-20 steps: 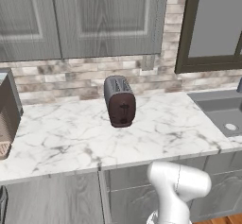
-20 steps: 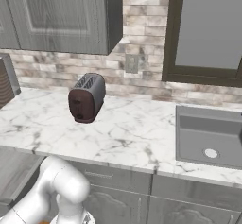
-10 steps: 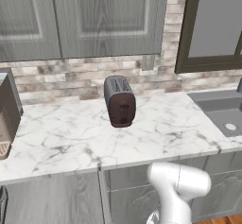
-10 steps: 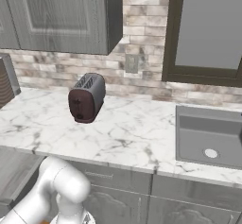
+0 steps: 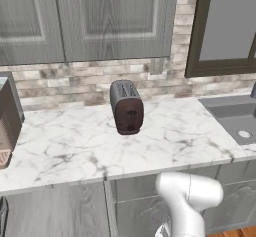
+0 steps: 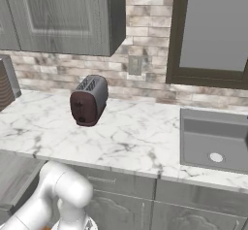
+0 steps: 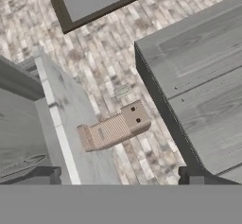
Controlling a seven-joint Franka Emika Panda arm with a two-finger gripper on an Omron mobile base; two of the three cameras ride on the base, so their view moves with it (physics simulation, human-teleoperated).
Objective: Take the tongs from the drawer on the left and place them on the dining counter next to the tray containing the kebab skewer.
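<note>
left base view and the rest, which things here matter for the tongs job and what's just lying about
Job:
gripper, open
open grey drawer under the worktop

Lying about:
toaster
sink
brown appliance
wall outlet

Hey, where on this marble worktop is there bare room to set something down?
Widest bare stretch: between the toaster and the sink, running to the worktop's front edge. Another open patch lies between the toaster and the dark appliance at the left end. Behind the toaster, toward the brick wall, room is tight.
</note>
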